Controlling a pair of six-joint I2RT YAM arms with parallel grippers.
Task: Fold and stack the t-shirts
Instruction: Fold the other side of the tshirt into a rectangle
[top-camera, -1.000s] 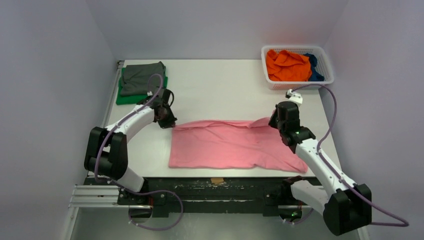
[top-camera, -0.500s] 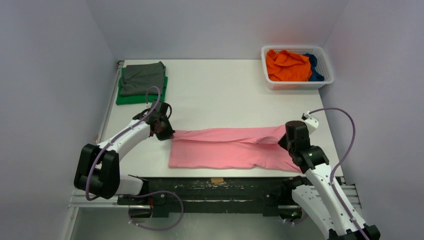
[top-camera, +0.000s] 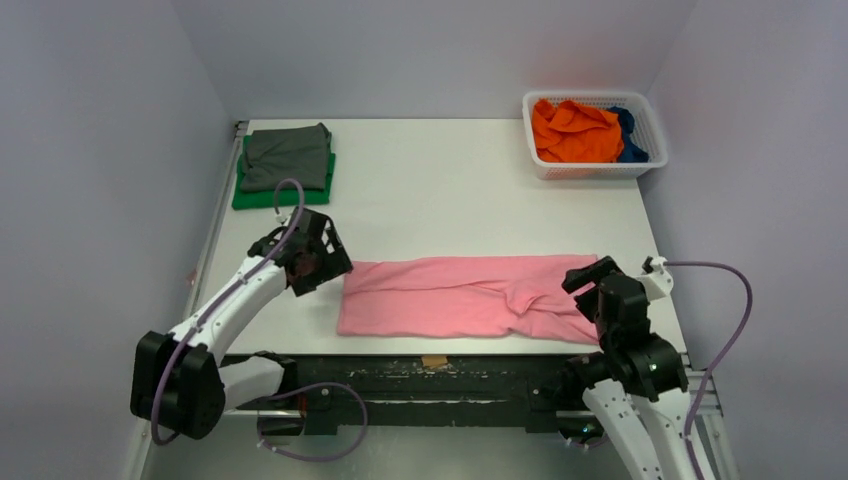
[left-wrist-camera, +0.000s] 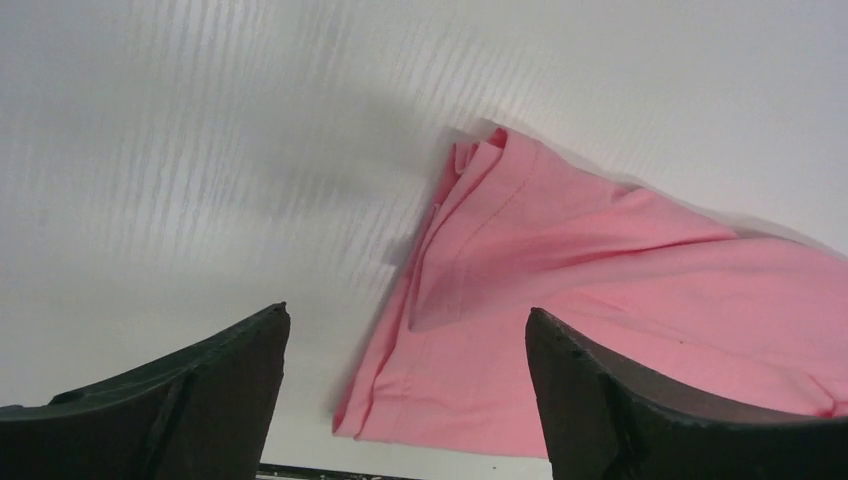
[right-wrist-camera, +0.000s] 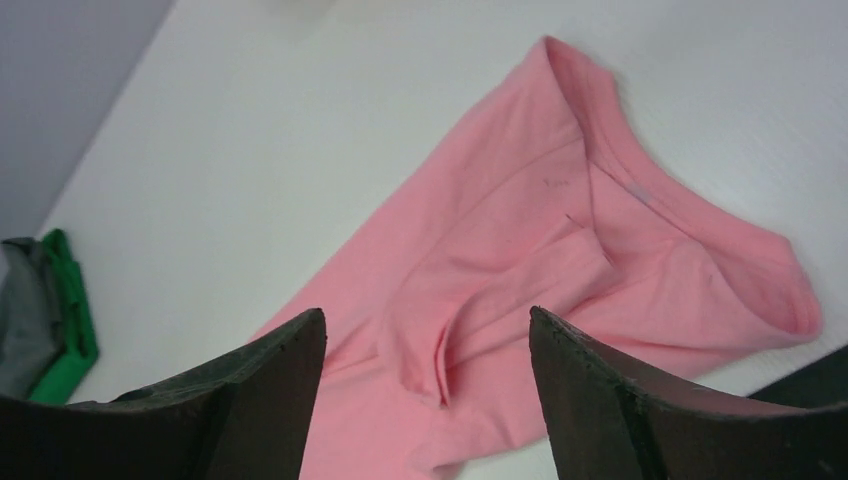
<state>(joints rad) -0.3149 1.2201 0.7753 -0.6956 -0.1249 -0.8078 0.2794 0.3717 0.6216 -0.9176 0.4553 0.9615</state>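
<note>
The pink t-shirt (top-camera: 455, 297) lies flat near the table's front edge as a long strip, its far half folded over the near half. My left gripper (top-camera: 330, 262) hangs open just off its left end, holding nothing; in the left wrist view the pink t-shirt's (left-wrist-camera: 600, 300) folded corner shows between the spread fingers of the left gripper (left-wrist-camera: 405, 310). My right gripper (top-camera: 600, 288) is open above the right end, over the pink t-shirt's (right-wrist-camera: 520, 250) collar and wrinkled sleeve, with the right gripper (right-wrist-camera: 427, 312) clear of the cloth. A folded grey t-shirt (top-camera: 287, 155) rests on a green one (top-camera: 262, 197) at the far left.
A white mesh basket (top-camera: 645, 112) at the far right corner holds an orange t-shirt (top-camera: 572, 130) and a dark blue one (top-camera: 628, 140). The table's left edge has a metal rail (top-camera: 218, 215). Grey walls close in on both sides.
Both grippers carried the pink shirt's far edge toward the near side, folding it over, then opened and let go. Both arms have drawn back toward the front.
</note>
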